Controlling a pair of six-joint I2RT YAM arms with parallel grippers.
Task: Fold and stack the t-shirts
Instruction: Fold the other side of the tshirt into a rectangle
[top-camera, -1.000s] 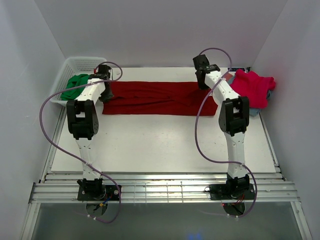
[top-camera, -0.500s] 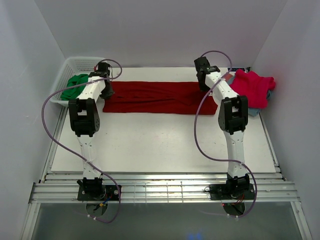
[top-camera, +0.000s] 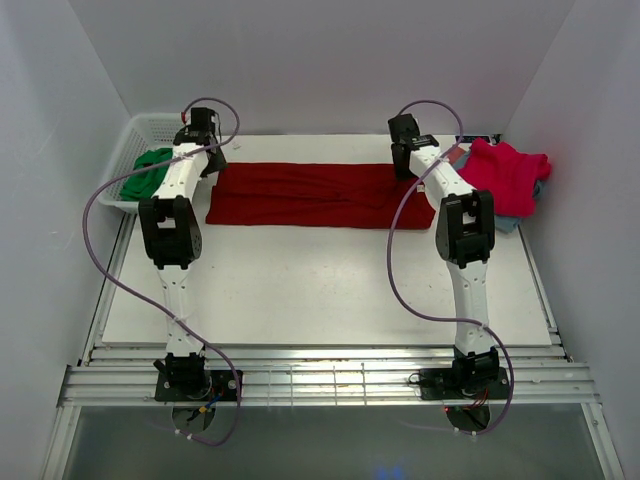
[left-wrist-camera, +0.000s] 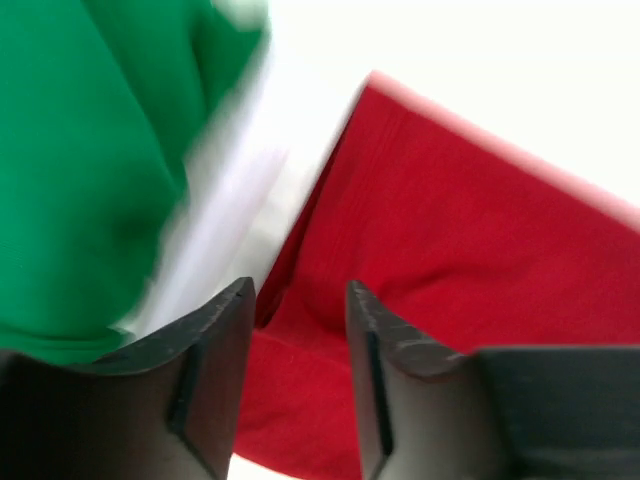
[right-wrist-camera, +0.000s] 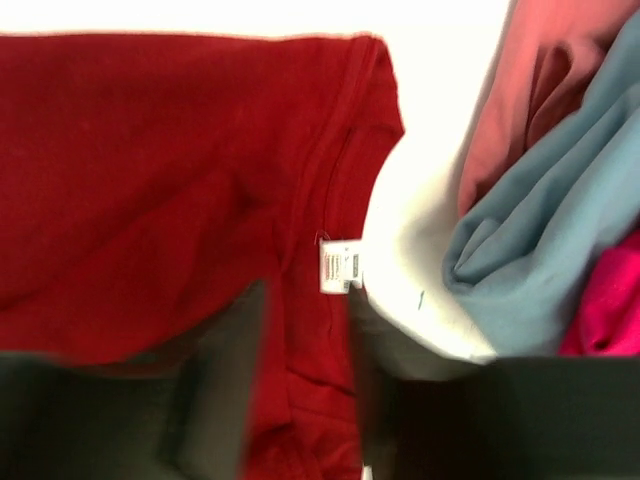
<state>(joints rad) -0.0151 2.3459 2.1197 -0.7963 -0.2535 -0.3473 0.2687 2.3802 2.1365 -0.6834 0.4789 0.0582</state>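
My left gripper (left-wrist-camera: 300, 300) has pulled back off the left end of the dark red shirt (top-camera: 300, 195) and now sits further away, up by the rim of the basket (top-camera: 140, 130); the right arm has hardly shifted. From the left wrist I see the two fingers spread, with nothing between them. Below them are the shirt's left corner and the green cloth (top-camera: 150, 170) that lies in the basket.

The red shirt lies as a long folded band across the far part of the table (top-camera: 320, 290), running from one gripper to the other. The right gripper (right-wrist-camera: 305, 310) hangs over the collar end. That view is blurred, but the fingers stand apart, and in the gap I can see the neckline and its white label (right-wrist-camera: 338, 268), with no cloth pinched.

In the far right corner the pink shirt (top-camera: 505, 170) rests on top of the grey-blue ones (right-wrist-camera: 530, 260), just beside the red shirt's collar
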